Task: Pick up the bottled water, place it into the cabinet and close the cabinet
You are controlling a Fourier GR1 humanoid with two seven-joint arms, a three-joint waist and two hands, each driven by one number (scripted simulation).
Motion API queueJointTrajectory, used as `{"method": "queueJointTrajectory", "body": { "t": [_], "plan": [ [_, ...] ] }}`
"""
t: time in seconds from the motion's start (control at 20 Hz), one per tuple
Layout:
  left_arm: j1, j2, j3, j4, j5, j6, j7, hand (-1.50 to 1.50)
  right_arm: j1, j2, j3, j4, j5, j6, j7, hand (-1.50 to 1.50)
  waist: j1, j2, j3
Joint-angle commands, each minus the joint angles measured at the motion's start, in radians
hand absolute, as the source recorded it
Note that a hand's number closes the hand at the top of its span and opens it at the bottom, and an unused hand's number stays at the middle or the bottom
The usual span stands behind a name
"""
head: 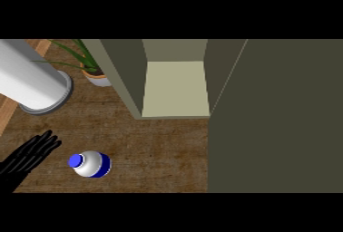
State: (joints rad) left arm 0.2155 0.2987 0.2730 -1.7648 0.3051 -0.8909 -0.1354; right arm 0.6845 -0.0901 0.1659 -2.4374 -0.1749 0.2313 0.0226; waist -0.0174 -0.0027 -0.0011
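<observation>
The left hand (30, 156) is black and shows at the low left side of the head view. Its fingers are long, thin and straight, spread a little and pointing up and to the right. It holds nothing. The fingertips are near the bottled water (90, 164) but do not touch it.

The bottled water stands on the counter (161, 149), just to the right of the hand. From above it looks round, like a ball. Its body is shiny and silver-white, with a blue band round the lower side. The cap is a small, flat, bright blue circle, and it points a bit to the left.

The counter is brown wood with a rough, streaky grain.

Further up and to the right is the cabinet (175, 86). It is open. Its walls are flat and dull olive green, and the floor inside is a pale cream colour. The cabinet door (278, 118) is a big, plain, dark green-grey slab that fills the right side of the view. The bottle is well apart from the cabinet, down and to the left of it.

At the top left a fat, smooth white roll (26, 74) stands on a round grey base. Next to it is a small plant (90, 63) with thin green leaves in a light, orange-rimmed pot
</observation>
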Motion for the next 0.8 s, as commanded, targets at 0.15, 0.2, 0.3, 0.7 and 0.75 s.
{"method": "queueJointTrajectory", "body": {
  "t": [0.15,0.2,0.3,0.7,0.75],
  "plan": [
    [-0.087,-0.051,-0.02,0.245,-0.258,-0.004,-0.198,-1.5,0.143,0.0,0.052,-0.167,0.025,0.028,-0.023,-1.5,-0.008,0.0,-0.002],
    [-0.067,-0.067,-0.033,0.238,-0.265,0.014,-0.204,-1.5,0.214,-0.017,0.021,-0.132,-0.008,0.081,-0.11,-1.5,-0.01,-0.002,0.0],
    [-0.138,-0.09,-0.062,0.283,-0.326,0.071,-0.24,-1.5,0.153,-0.015,0.022,-0.174,0.0,0.025,-0.018,-1.5,-0.003,0.002,-0.001],
    [-0.254,-0.065,-0.09,0.669,-0.49,0.204,-0.513,-1.5,0.201,-0.02,0.013,-0.174,-0.013,0.058,-0.092,-1.5,-0.011,0.005,-0.002],
    [-0.236,-0.009,-0.073,0.691,-0.473,0.16,-0.564,-1.5,0.195,-0.051,-0.061,-0.145,-0.07,0.079,-0.098,-1.5,-0.003,0.004,-0.001]
  ]
}}
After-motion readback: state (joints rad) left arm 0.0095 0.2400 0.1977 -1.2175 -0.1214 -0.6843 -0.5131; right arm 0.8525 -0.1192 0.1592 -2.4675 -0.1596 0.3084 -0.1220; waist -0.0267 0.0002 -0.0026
